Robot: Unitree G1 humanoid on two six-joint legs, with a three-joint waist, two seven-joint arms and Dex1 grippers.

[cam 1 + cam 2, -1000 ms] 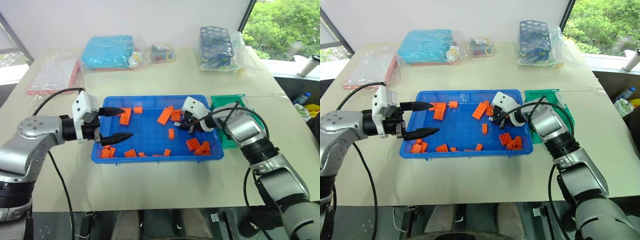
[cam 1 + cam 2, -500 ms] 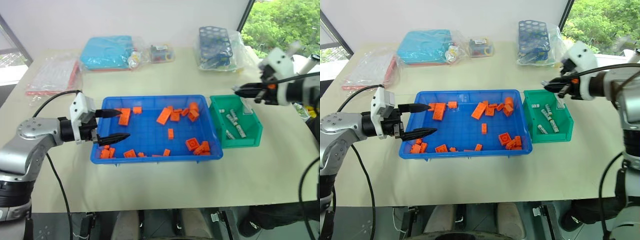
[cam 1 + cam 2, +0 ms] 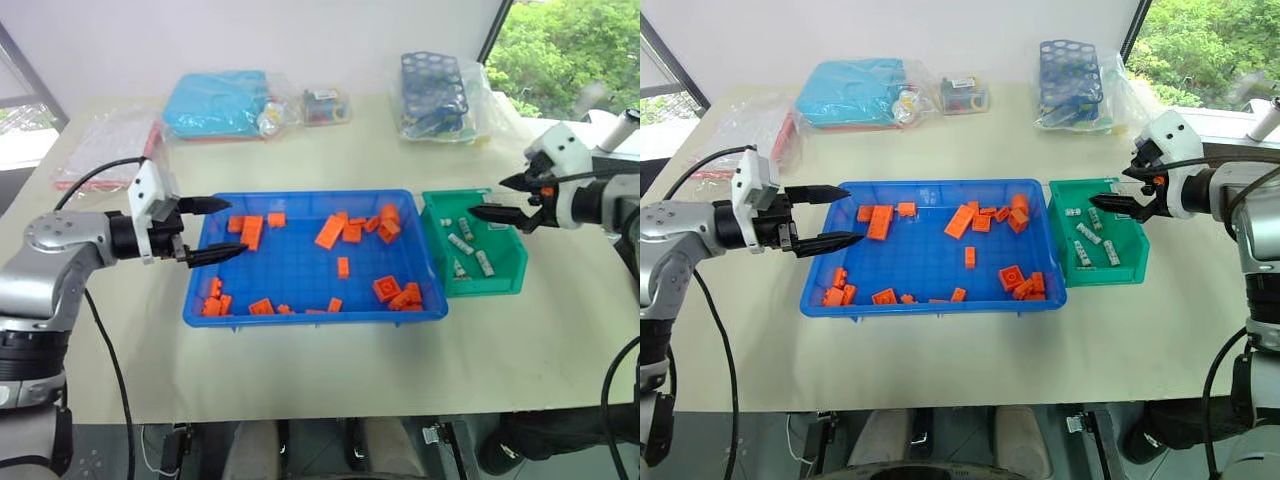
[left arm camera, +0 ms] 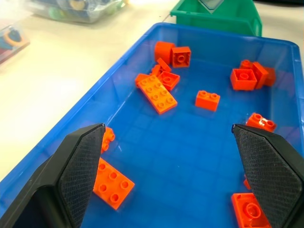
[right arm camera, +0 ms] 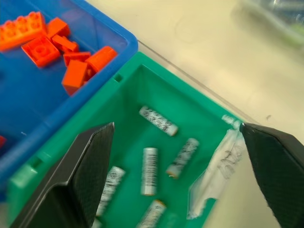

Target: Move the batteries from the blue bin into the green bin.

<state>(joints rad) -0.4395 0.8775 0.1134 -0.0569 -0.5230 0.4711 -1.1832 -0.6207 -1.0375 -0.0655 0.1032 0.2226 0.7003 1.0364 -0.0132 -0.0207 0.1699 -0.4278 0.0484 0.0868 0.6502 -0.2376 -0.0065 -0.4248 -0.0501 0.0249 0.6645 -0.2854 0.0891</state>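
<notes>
The blue bin (image 3: 310, 318) sits mid-table holding scattered orange bricks (image 3: 329, 231). Against its right side stands the green bin (image 3: 478, 284), with several batteries (image 5: 149, 164) lying on its floor; they also appear in the head view as batteries (image 3: 461, 243). My right gripper (image 3: 488, 197) hovers over the green bin's far right part, open and empty, its fingers (image 5: 92, 166) spread wide above the batteries. My left gripper (image 3: 235, 228) is open and empty at the blue bin's left rim, pointing across the bricks (image 4: 156, 92).
Along the table's far side lie a turquoise pouch (image 3: 215, 103), a small clear box (image 3: 325, 105), a dark-blue rack with round holes (image 3: 432, 85) and a pink bag (image 3: 105, 150). A scrap of clear film (image 5: 213, 166) clings to the green bin's wall.
My right gripper left the blue bin's right part, swung right and up over the green bin, and went from shut to open. My left gripper drifted slightly toward the blue bin's left rim.
</notes>
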